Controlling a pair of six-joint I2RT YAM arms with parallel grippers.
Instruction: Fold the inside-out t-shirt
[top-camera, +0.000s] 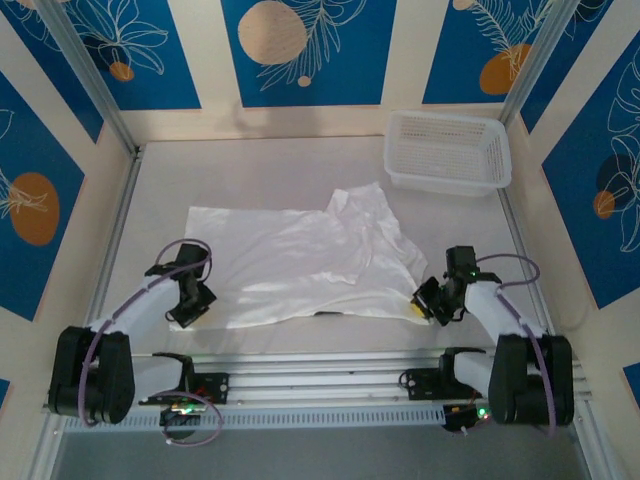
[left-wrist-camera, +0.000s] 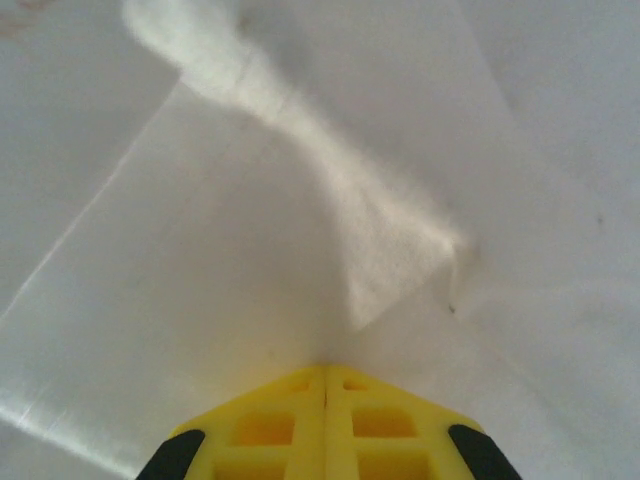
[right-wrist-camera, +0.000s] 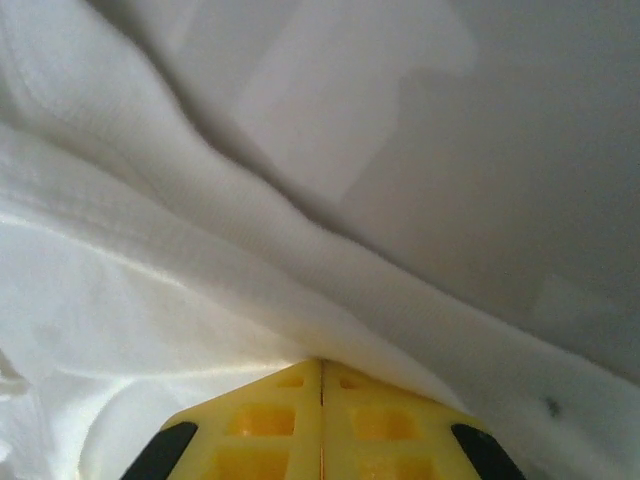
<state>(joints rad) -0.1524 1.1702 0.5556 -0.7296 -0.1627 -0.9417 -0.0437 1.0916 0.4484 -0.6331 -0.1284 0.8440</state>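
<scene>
One thin white t-shirt (top-camera: 300, 262), rumpled, creased

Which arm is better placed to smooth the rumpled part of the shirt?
Probably the right. The right gripper sits at the t-shirt's near right corner, nearest the rumpled folds; the left gripper is at the flat left corner.

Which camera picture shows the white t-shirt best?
The top external view: the whole t-shirt lies in sight there, partly rumpled. The two wrist views give close-ups of its cloth at the yellow jaws.
</scene>
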